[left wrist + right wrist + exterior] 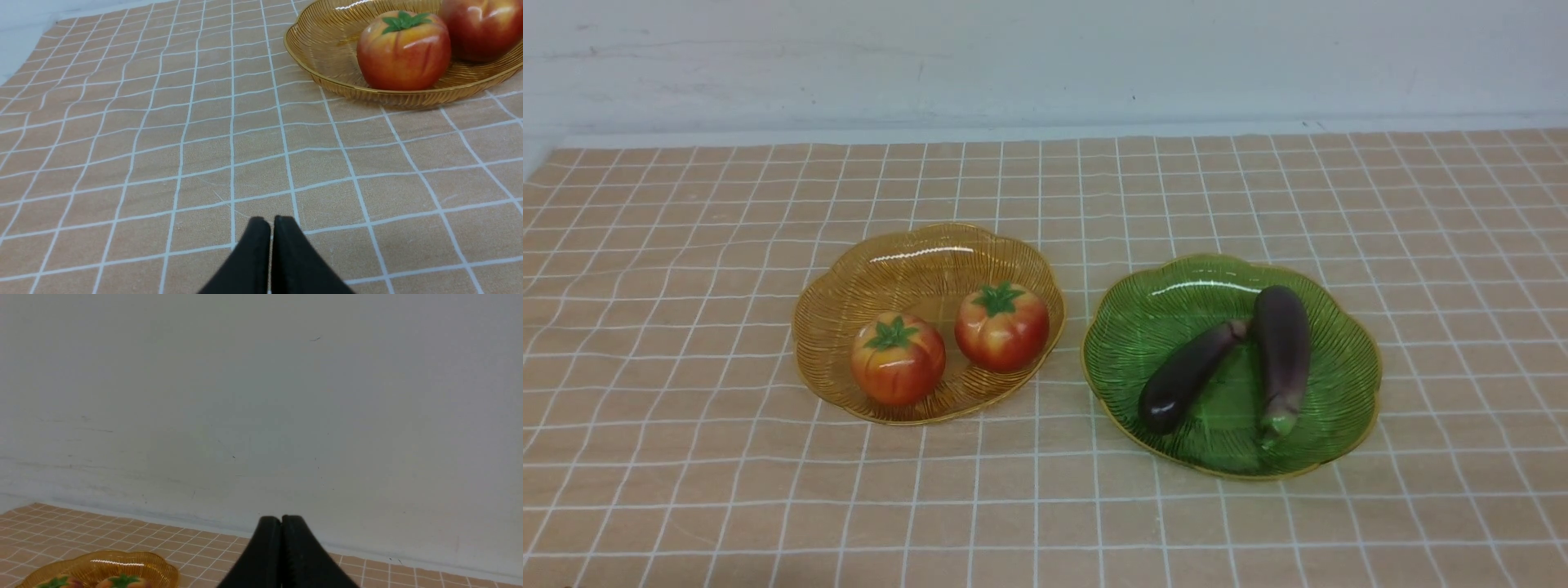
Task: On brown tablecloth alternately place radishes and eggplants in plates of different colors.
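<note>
**Both arms drawn back, produce sorted**

The left pincer [271, 222] hung low over the brown tablecloth [686, 457], tips pressed together. The right pincer [281, 522], likewise pressed together, faced the wall [261, 396]. Both radishes [898, 359] [1002, 325] sat in the amber plate [833, 286]; both eggplants [1188, 374] [1282, 347] lay in the green plate [1347, 376].

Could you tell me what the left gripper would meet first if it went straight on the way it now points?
Probably only the tan-brown grid-lined tablecloth: the shut left gripper points past the side of the amber ribbed plastic plate, though depth is unclear.

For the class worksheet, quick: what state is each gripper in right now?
Left gripper: jaws closed, holding nothing.
Right gripper: jaws closed, holding nothing.
</note>
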`<state>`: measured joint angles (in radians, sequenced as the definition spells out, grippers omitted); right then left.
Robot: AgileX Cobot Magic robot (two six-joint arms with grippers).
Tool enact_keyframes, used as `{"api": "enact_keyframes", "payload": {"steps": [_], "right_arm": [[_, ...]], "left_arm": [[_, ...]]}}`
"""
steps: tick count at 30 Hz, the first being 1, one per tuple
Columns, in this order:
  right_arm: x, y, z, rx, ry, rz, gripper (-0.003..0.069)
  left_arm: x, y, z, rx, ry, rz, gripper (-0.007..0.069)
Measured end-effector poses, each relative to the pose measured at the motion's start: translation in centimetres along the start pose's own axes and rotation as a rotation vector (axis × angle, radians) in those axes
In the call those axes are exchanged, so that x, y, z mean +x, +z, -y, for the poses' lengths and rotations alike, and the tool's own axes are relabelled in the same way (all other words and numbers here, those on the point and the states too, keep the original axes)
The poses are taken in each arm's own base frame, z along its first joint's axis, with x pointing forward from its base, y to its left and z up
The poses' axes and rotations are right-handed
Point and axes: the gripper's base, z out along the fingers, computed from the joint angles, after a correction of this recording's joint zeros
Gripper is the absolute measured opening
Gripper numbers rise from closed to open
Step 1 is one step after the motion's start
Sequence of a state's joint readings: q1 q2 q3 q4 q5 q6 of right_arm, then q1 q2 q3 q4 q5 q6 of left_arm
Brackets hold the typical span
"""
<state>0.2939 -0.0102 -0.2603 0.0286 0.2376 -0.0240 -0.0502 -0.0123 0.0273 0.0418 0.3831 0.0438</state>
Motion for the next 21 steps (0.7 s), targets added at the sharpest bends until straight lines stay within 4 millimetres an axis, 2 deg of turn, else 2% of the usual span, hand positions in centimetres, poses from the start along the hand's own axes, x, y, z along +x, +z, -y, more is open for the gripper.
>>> {"api": "enact_keyframes", "payload": {"steps": [5,9,10,11,16,19,21], "right_arm": [[0.2,0.0,-0.1,-0.014,-0.01,0.0,-0.0015],[1.5,0.2,0.0,0.015,-0.031,-0.04,-0.0015],[2.0,0.3,0.1,0.047,-0.038,-0.056,-0.0015],[3.7,0.4,0.5,0.126,-0.052,-0.109,-0.0015],[9.5,0.0,1.5,0.3,-0.055,-0.306,-0.0015],[10.9,-0.5,1.6,0.33,-0.032,-0.439,-0.0015],[11.0,-0.5,1.6,0.33,-0.031,-0.445,-0.0015]], "left_arm": [[0.0,0.0,0.0,0.0,0.0,0.0,-0.0003],[0.0,0.0,0.0,0.0,0.0,0.0,-0.0003],[0.0,0.0,0.0,0.0,0.0,0.0,-0.0003],[0.0,0.0,0.0,0.0,0.0,0.0,-0.0003],[0.0,0.0,0.0,0.0,0.0,0.0,-0.0003],[0.0,0.0,0.0,0.0,0.0,0.0,-0.0003],[0.0,0.0,0.0,0.0,0.0,0.0,-0.0003]]}}
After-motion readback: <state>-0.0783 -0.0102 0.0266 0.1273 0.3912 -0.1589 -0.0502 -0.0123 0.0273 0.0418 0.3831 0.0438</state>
